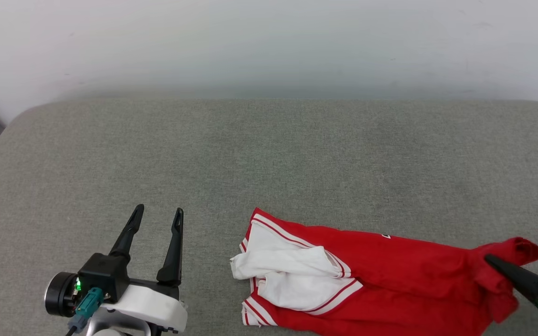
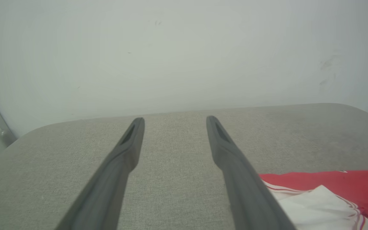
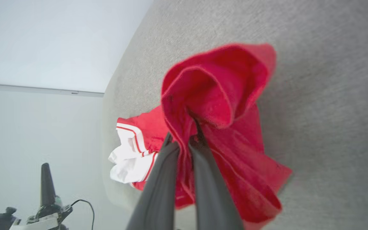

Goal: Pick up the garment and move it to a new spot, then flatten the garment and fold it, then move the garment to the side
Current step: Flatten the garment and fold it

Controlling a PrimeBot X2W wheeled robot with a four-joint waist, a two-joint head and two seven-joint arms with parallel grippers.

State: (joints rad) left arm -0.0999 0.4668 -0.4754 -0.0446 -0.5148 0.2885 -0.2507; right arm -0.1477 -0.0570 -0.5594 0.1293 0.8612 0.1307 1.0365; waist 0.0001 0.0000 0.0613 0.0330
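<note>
Head view: shows the desk [image 1: 269, 154] as a broad pad in grey woven cloth, far corners rounded, against a plain pale wall [image 1: 269, 46]. Places the garment [image 1: 390, 266] at the near edge, right of centre: soft red jersey, rumpled, with white sleeves [image 1: 292, 268] folded over at its left end and red-and-white stripe trim along the hems. Leaves wide bare cloth to the left and toward the wall. Catches a tiny dark mark on the red, too small to read. Shows the left hand [image 1: 159, 208] at lower left, released, long dark tapered fingers spread, clear of the garment. Shows the right hand [image 1: 491, 259] at the right edge, clenched on the garment's right end, bunched into a small peak.

Left wrist view: looks along the left hand [image 2: 175, 118], matte grey fingers parted over bare desk [image 2: 299, 134]. Has the garment [image 2: 347, 182] at lower right, partly behind the finger on that side, white cloth over red.

Right wrist view: looks along the right hand [image 3: 184, 134], fingers pressed together, pinching a fold of the garment [image 3: 216, 89], red cloth curled into a hooded roll above the tips
</note>
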